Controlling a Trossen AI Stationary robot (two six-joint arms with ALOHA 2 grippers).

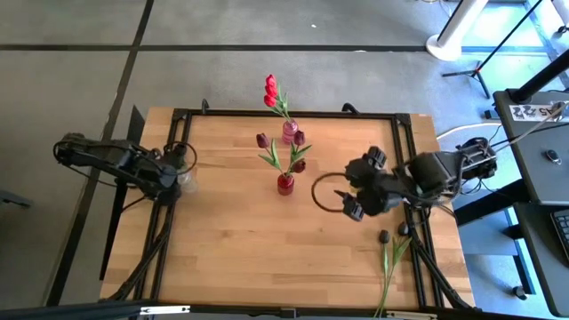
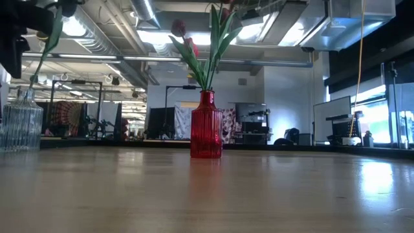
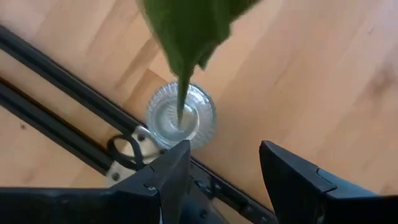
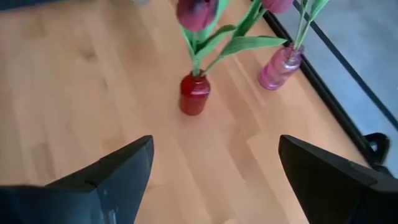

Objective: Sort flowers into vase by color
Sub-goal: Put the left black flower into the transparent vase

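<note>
Plainly worth watching first: the left gripper, at the left edge of the high view, right over the clear vase. Jaws part open, nothing pinched between them. Looks as if one of the flowers hangs with its stem end down in the clear vase's mouth, its leaf close by the fingers; cannot tell its head colour.

Likely trouble there:
- Could snag the leaf on the way up and drag the stem back out.
- Could tip the clear vase, placed tight against the black frame at the edge of the table, with a top-heavy stem leaning in it.

Next, the right gripper, right of centre in the high view: claw fully apart, empty, facing the red vase of maroon heads and the pink vase of red heads at upper centre.

Likely trouble there:
- Hard to pinch the two dark flowers, lying flat at the lower right near the frame; may scrape wood or slip off the thin stems.
- Risk of knocking the tall leaves in the red vase while reaching past.
- Risk of mixing colours, with maroon looking close to red.

A white label with large printed characters on the dark desk, top right of the high view.
</note>
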